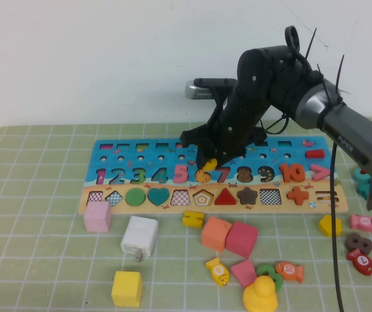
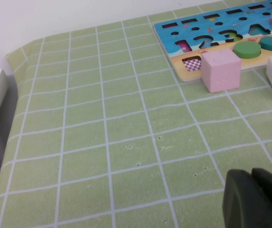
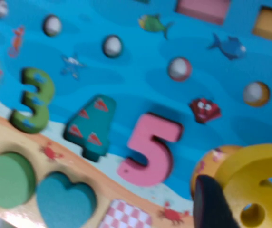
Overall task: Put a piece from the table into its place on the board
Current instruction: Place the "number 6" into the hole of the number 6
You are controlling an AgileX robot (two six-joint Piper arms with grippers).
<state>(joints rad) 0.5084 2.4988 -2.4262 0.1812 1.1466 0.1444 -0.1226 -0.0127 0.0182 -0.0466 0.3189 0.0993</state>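
Right gripper (image 1: 207,164) over board (image 1: 134,148) centre, jaws gripping yellow 6 (image 3: 250,190) by edges: light, stiff, smooth wood, could pivot. Left gripper (image 2: 257,202) parked near-left above desk (image 2: 102,142), jaw state unclear.

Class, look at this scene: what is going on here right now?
The right gripper holds the yellow 6 in its jaws, tilted just above the board, at the gap between the pink 5 and the red 7. It is not yet seated. The left gripper is parked well above the bare green mat, away from the board. Loose blocks and fish lie on the table in front.
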